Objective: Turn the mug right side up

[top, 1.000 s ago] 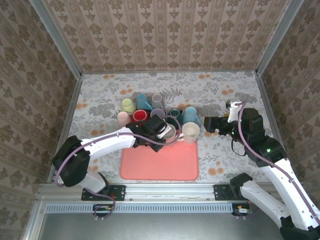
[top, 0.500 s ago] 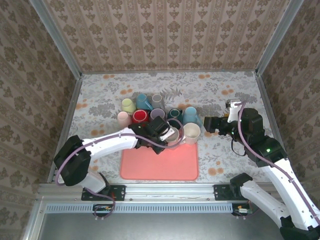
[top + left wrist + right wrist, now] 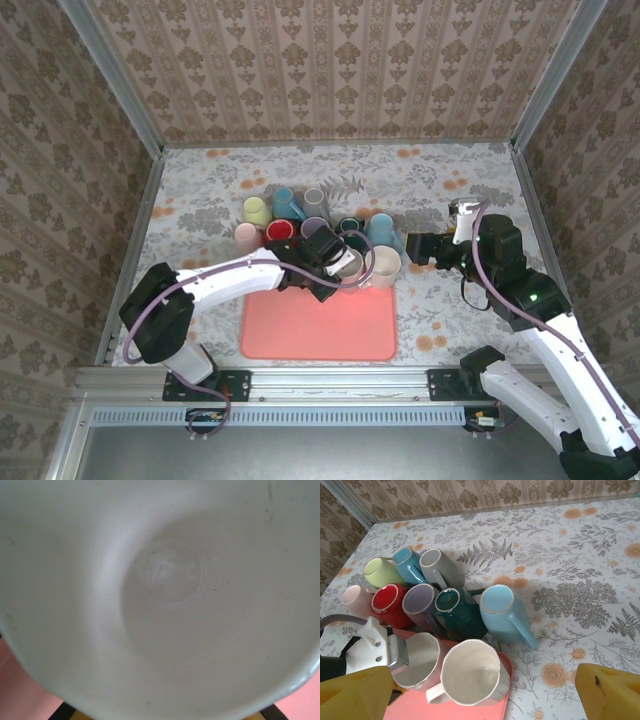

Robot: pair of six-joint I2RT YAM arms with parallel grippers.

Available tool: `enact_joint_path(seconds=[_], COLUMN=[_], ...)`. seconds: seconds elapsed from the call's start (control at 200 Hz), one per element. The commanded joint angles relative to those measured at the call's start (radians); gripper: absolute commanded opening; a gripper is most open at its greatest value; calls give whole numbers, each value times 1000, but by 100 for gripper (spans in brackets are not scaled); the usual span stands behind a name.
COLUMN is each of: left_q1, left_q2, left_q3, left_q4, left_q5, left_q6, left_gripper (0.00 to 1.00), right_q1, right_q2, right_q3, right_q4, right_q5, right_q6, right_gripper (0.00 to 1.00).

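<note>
A pale mug with a white inside (image 3: 347, 266) hangs tilted over the back edge of the pink tray (image 3: 320, 330), its mouth turned toward my left gripper (image 3: 322, 254), which is shut on its rim. The left wrist view looks straight into this mug's bowl (image 3: 165, 575), and the fingers are hidden. From the right wrist the same mug (image 3: 417, 660) leans beside the left gripper's silver body. My right gripper (image 3: 485, 700) stands open, its yellow fingers (image 3: 607, 692) wide apart, off to the right of the tray (image 3: 420, 248).
A cream faceted mug (image 3: 470, 680) stands upright on the tray's back right corner. Behind the tray stand several mugs: light blue (image 3: 502, 610), dark green (image 3: 457, 610), lavender (image 3: 422, 602), red (image 3: 390, 602). Bare floral tabletop (image 3: 450, 190) extends right and back.
My left gripper has edged slightly right with the mug, still beside the cream mug. The right arm has hardly moved.
</note>
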Motion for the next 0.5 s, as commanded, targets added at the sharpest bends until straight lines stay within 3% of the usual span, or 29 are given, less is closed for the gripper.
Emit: enact_joint_path(seconds=[0.0, 0.495], left_q1=[6, 38], left_q2=[11, 30], left_q3=[33, 35], left_q4=[32, 34], left_q5=[23, -15], left_q6=[14, -17], left_gripper=[3, 19], right_q1=[4, 4], right_q2=[0, 6], right_q3=[-2, -15], right_q4=[17, 37], right_q5=[-14, -25], right_q6=[-3, 11], right_gripper=[95, 95])
